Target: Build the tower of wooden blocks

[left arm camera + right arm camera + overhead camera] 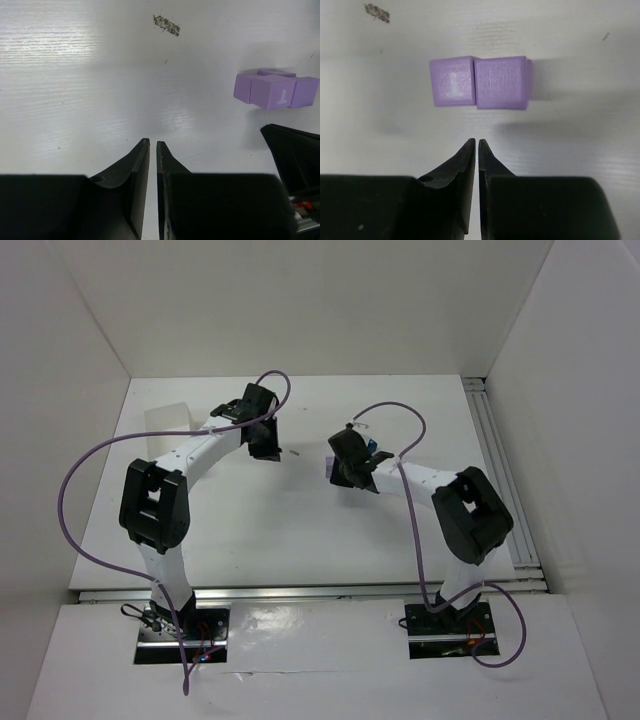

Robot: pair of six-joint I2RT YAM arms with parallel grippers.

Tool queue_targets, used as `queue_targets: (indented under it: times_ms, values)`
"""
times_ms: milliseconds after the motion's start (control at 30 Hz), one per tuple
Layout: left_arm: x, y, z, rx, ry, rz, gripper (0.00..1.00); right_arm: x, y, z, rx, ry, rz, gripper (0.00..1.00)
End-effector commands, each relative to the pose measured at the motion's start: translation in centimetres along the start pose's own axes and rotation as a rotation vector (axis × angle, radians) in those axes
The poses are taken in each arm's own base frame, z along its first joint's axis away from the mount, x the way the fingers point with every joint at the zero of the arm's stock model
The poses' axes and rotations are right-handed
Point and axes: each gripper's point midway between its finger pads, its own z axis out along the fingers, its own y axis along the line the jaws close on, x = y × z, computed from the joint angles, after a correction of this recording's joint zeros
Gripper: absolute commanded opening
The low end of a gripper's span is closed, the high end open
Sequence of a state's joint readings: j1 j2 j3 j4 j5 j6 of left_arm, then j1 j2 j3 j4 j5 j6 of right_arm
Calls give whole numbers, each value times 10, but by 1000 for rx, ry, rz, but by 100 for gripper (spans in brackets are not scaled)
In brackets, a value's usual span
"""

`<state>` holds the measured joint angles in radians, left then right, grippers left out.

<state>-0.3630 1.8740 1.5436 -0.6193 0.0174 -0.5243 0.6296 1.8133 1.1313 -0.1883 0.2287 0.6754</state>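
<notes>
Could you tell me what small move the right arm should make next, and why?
Probably open the right gripper: it is shut and empty, with a purple block and its neighbour lying side by side just ahead of its tips. It cannot take either block until it opens.

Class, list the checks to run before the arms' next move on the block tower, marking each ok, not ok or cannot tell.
1. The right gripper holds nothing: ok.
2. It is open enough to take a block: not ok, shut.
3. The left gripper holds nothing: ok.
4. The purple blocks lie ahead of the right gripper: ok, two side by side, touching.
5. Any block is stacked: cannot tell.
</notes>
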Motion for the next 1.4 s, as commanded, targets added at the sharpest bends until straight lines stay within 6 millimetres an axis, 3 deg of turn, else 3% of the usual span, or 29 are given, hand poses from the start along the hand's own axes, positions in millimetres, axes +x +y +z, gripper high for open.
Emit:
queue_targets:
  times_ms: [0,133,200,633,667,733,800,867,1000,1200,1333,1367]
  values:
    - [-10,-6,-14,37,-39,13,24,-23,-6,-36,13,-67,16,14]
    - [-7,-4,-12,33,-31,13,24,-46,-17,-59,69,-144,2,16]
    - [-8,-5,-15,37,-39,13,24,-62,-25,-61,91,-168,17,16]
    - [-10,-6,-19,40,-48,23,24,-96,-32,-34,108,-142,-3,24]
    - [-10,-6,-19,40,-48,23,24,-108,-32,-36,106,-162,11,24]
    - [-9,-3,-19,28,-43,22,24,-109,-43,-28,138,-141,7,29]
    - [-12,-5,-21,32,-51,23,24,-126,-57,-27,169,-161,15,34]
    - [-11,-3,-21,20,-47,22,24,-134,-75,-21,216,-153,24,48]
    - [-14,-4,-22,23,-55,32,24,-128,-106,-2,285,-74,-9,62]
    - [-17,-1,-30,25,-72,25,24,-111,-111,17,252,-9,-75,72]
    - [-10,5,-44,32,-81,26,27,-116,-114,20,214,-9,-148,75]
    - [-15,9,-57,33,-103,25,29,-119,-113,20,208,-20,-161,75]
